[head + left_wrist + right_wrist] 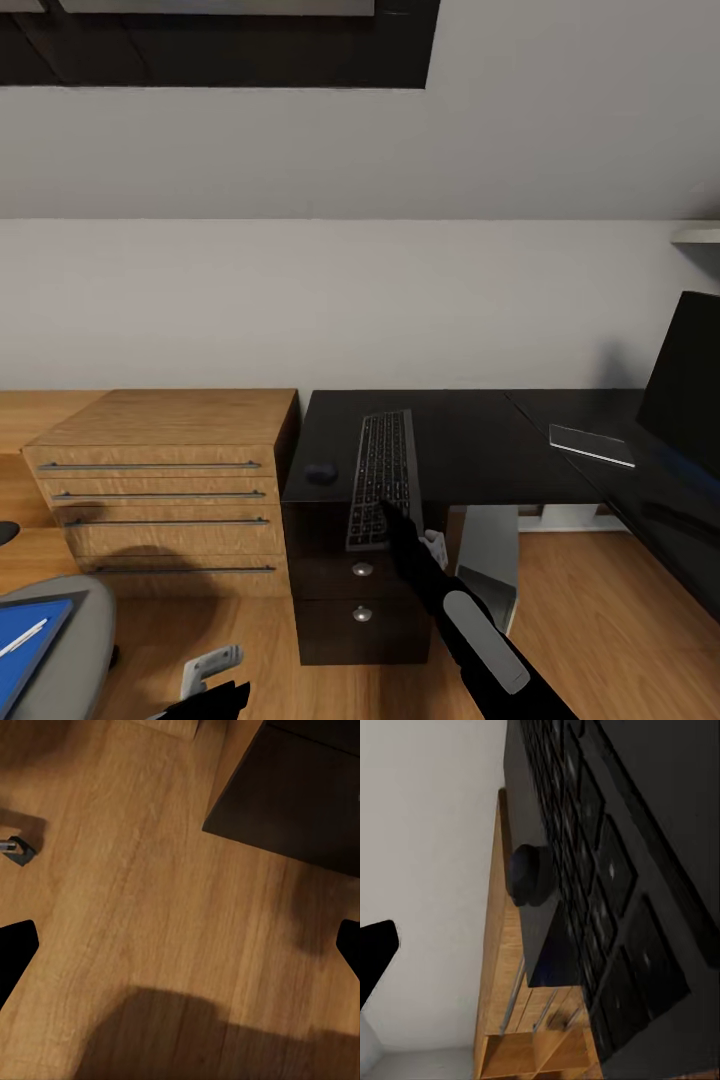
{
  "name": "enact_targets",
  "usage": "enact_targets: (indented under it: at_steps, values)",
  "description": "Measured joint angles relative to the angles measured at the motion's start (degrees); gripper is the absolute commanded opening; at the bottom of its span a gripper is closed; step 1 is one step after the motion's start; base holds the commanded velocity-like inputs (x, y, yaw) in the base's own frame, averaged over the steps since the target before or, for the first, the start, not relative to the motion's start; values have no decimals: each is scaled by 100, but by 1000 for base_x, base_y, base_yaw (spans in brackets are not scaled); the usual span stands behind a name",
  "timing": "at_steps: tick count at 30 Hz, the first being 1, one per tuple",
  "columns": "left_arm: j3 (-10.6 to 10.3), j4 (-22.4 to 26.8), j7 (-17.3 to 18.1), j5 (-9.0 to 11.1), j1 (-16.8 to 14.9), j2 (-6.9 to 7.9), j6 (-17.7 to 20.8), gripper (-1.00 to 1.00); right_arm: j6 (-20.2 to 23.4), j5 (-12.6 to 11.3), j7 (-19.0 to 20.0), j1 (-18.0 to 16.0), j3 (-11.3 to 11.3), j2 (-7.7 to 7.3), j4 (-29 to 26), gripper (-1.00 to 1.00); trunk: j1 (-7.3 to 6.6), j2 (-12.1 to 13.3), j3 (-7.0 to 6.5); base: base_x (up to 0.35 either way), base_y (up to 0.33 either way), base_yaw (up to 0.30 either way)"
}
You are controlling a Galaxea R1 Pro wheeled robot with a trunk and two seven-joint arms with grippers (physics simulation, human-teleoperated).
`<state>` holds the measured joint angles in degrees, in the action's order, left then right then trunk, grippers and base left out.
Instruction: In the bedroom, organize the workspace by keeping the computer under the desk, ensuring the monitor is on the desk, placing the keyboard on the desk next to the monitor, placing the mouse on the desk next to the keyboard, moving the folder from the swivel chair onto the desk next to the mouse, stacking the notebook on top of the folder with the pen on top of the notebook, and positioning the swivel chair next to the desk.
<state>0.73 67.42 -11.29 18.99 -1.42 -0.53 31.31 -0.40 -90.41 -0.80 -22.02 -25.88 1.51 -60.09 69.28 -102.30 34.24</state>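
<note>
The black keyboard (382, 475) lies on the desk (470, 450) with its near end hanging over the front edge. To its left sits the small black mouse (321, 472) (531, 874). My right gripper (392, 512) is open at the keyboard's (615, 892) near end, with one finger (375, 960) beside it. At the right edge stands the monitor (690, 385). The swivel chair (85, 640) at the bottom left carries the blue folder (30, 645) and a white pen (22, 637). My left gripper (215, 690) (180, 945) hangs open over the floor. The computer stands under the desk.
A light wooden drawer unit (160, 480) stands against the desk's left side. Dark drawers with round knobs (362, 590) sit under the keyboard, and the grey computer (490, 560) to their right. A thin pale flat rectangle (592, 444), perhaps the notebook, lies near the monitor.
</note>
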Motion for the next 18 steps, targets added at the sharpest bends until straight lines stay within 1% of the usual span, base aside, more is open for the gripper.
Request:
enact_targets:
  at_steps: [7, 14, 18]
  values:
    - [0, -5, 8, 0, 2, 3, -11, 100, -7, 2, 15, 0, 0, -8, -7, 100, 0, 0, 0, -11, 0, 0]
    - [0, -9, 9, -2, 0, 3, -67, 100, -8, 2, 16, 0, 3, -16, -7, 100, 2, 0, 0, -210, 0, 0]
    - [0, -9, 9, 0, 1, 3, -70, 100, -8, 2, 16, 0, 2, -17, -7, 100, 0, 0, 0, -48, 0, 0]
